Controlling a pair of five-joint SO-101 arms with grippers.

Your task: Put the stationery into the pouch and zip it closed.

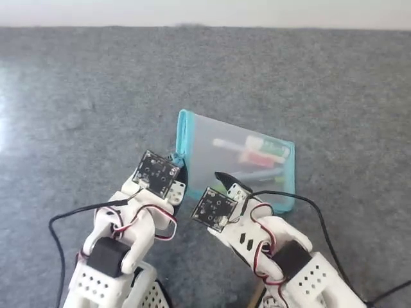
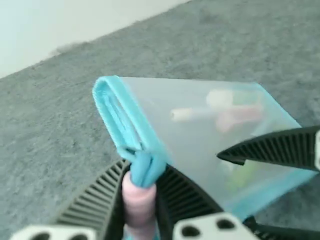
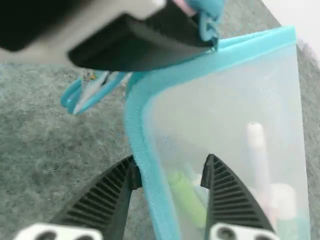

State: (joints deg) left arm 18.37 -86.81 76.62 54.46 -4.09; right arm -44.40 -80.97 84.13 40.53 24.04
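Black ribbed jaws of the left gripper (image 2: 143, 175) were clamped together on the teal zip pull (image 2: 141, 164), with a pink piece (image 2: 137, 197) pinched between them just behind it. I could not tell whether that piece belonged to the pull. The pull sat partway along the short teal-trimmed side where the zip ran. How much of the zip was closed could not be read.

The right gripper (image 3: 171, 165) stood with its jaws apart, straddling the long trimmed edge near the zip side. One finger was over the translucent wall and the other was off to the side.

The stationery (image 1: 253, 154), several pens or markers, already lay inside. The pouch hung tilted from the left gripper, its zip side off the grey carpet (image 1: 96, 83), in front of both arms.

The step in hand looked to be the zipping. To do it well, the left arm should draw the pull straight along the trim, low and parallel to the zip. It should not lift any higher, because a soft pouch would likely fold and jam the slider. The right gripper would best pin or close on its edge first, as an anchor. Otherwise the whole pouch would probably slide across the carpet with the pull.
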